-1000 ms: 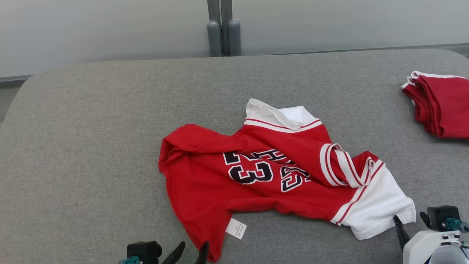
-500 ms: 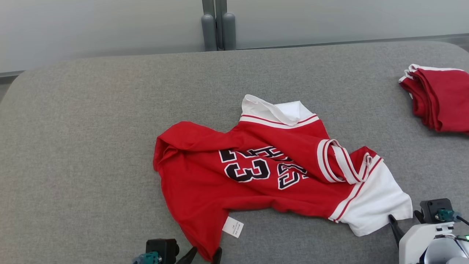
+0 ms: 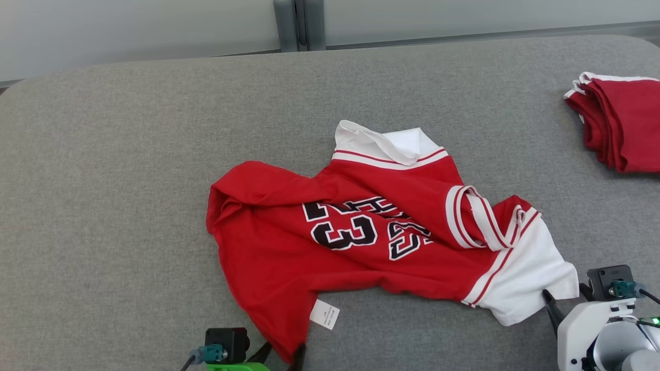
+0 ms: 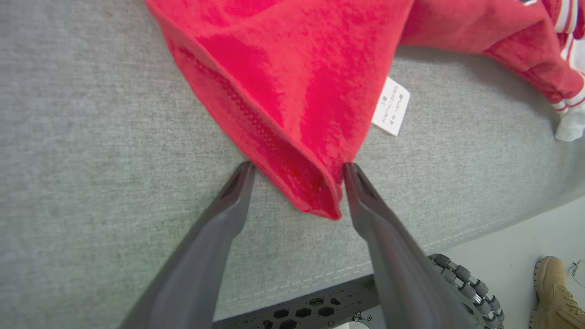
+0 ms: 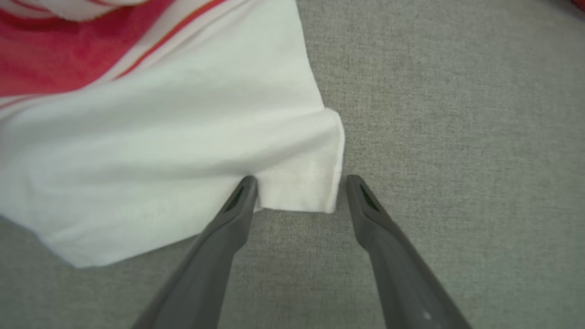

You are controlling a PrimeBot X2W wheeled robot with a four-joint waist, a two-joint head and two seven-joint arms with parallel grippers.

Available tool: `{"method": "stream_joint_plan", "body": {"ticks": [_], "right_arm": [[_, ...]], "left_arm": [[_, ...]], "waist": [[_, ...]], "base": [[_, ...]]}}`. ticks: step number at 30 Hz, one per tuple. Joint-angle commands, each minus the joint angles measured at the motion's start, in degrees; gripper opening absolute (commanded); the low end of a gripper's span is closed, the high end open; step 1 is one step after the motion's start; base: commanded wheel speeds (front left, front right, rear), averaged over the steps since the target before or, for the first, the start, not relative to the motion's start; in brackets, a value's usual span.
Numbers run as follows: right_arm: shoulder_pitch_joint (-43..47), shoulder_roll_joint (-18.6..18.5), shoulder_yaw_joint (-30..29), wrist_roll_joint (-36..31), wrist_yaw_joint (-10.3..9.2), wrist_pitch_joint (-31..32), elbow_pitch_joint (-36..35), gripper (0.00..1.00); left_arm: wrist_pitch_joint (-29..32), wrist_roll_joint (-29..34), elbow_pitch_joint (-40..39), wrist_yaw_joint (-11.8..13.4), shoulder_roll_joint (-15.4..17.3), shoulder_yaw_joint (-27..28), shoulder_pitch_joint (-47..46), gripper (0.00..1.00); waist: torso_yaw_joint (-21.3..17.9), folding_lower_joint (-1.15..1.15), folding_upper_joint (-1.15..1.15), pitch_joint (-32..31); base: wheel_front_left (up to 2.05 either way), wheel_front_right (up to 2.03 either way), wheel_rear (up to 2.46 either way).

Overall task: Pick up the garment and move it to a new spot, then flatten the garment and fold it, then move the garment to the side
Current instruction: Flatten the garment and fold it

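My left end effector (image 4: 297, 167) stood wide at the near edge of the grey counter (image 3: 103, 206), one finger on either side of a red hem corner of the garment (image 3: 289, 268). That red jersey with white sleeves lay crumpled mid-counter, with a white care label (image 3: 325, 314) at its near edge. My right end effector (image 5: 299, 179) was also wide, its fingers flanking the white sleeve's corner. A folded red pile (image 3: 626, 129) sat at the far right.
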Motion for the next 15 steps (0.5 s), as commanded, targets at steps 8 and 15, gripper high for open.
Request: {"method": "stream_joint_plan", "body": {"ticks": [8,15], "right_arm": [[0.69,-0.75,2.54,2.75,-0.01,0.23,-0.82,0.02],[1.13,-0.59,1.15,8.62,-0.04,-2.89,-4.12,0.00]], "left_arm": [[-1.01,-0.85,6.54,-1.47,-0.52,-1.59,-2.04,0.00],[-2.42,-4.36,6.12,-2.73,-0.70,-0.09,-0.90,0.00]], "waist": [[-0.05,0.00,0.00,-0.64],[-0.12,0.00,0.00,-2.04]], "base": [[0.00,0.00,0.00],[0.00,0.00,0.00]]}}
